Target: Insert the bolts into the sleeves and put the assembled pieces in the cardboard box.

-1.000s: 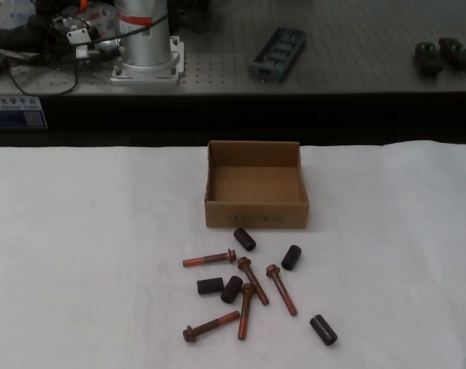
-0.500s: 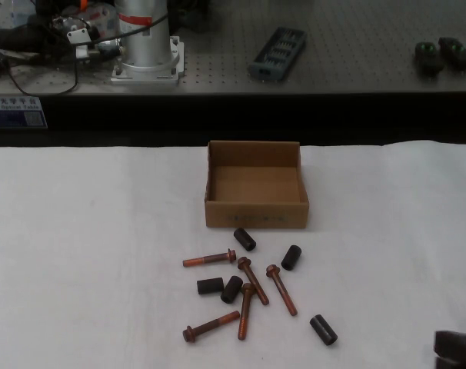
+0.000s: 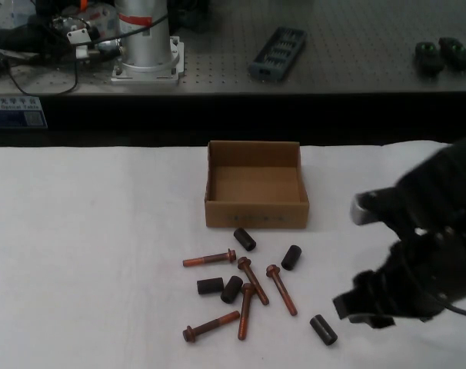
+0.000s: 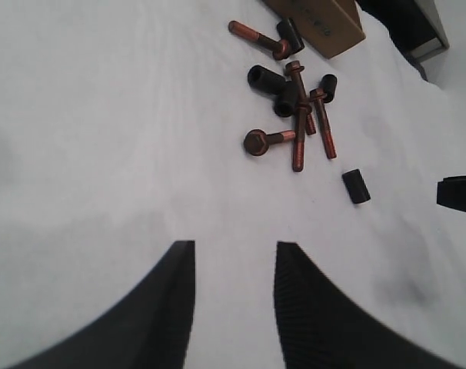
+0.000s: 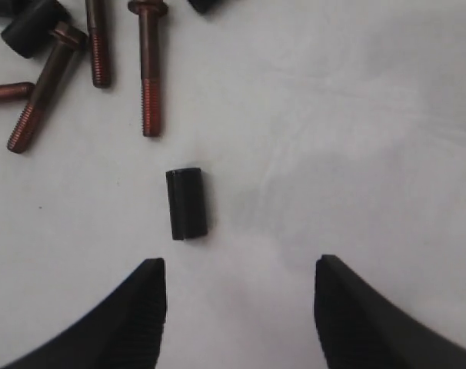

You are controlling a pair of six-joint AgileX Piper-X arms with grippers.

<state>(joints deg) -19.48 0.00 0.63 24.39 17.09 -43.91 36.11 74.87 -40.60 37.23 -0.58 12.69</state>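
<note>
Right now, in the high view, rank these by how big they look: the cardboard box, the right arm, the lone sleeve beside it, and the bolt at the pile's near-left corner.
1. right arm, though being close to the camera enlarges it
2. cardboard box
3. bolt
4. lone sleeve

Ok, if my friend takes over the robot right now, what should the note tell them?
Left gripper: open, holding nothing, over the white cloth, short of the bolts.
Right gripper: open, holding nothing, right by the lone sleeve.
Things: five bolts and five sleeves lie loose on the cloth in front of the cardboard box, which has nothing in it.
Done: nothing yet; no bolt looks pushed into a sleeve.
Left: join all five pairs and box them.
</note>
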